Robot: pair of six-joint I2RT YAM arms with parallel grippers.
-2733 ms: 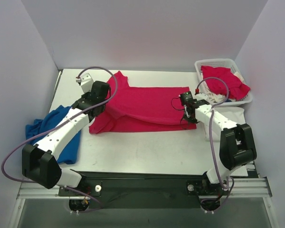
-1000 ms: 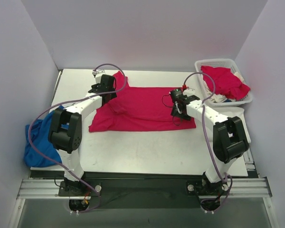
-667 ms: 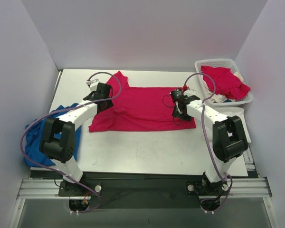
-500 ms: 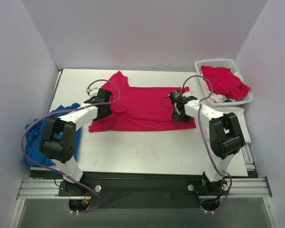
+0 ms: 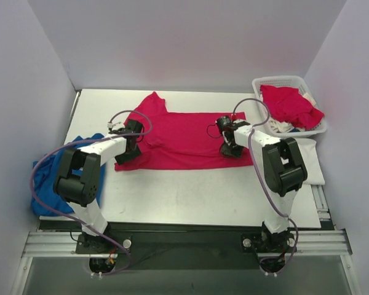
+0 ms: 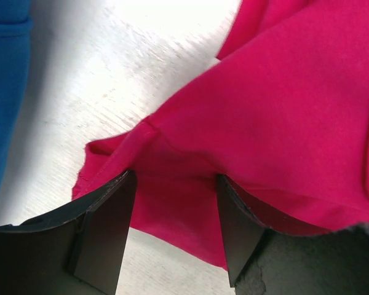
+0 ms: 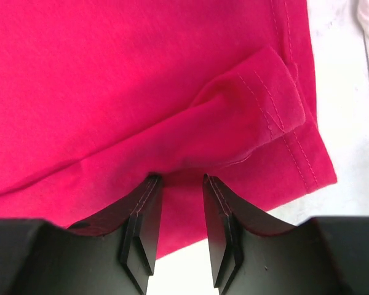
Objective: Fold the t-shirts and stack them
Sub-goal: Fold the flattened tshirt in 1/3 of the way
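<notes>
both tools down at the red shirt on the bench

nearest me the bench [image 5: 190, 196] is bare white, and a blue cloth [image 5: 49, 178] hangs off its left edge. my left tool [image 6: 174, 184] is down on the left end of the spread red t-shirt [image 5: 184, 138], its fingers [image 6: 107, 221] closed part way but still apart over the cloth; the hem just beside them lifts off the bench. my right tool [image 7: 181, 184] is on the shirt's right end, near the stitched corner, its fingers apart over the cloth. the shirt lies wide across the middle, one sleeve pointing to the far side. far right, a white lattice basket [image 5: 283, 80] holds another red t-shirt [image 5: 289, 104], crumpled.
</notes>
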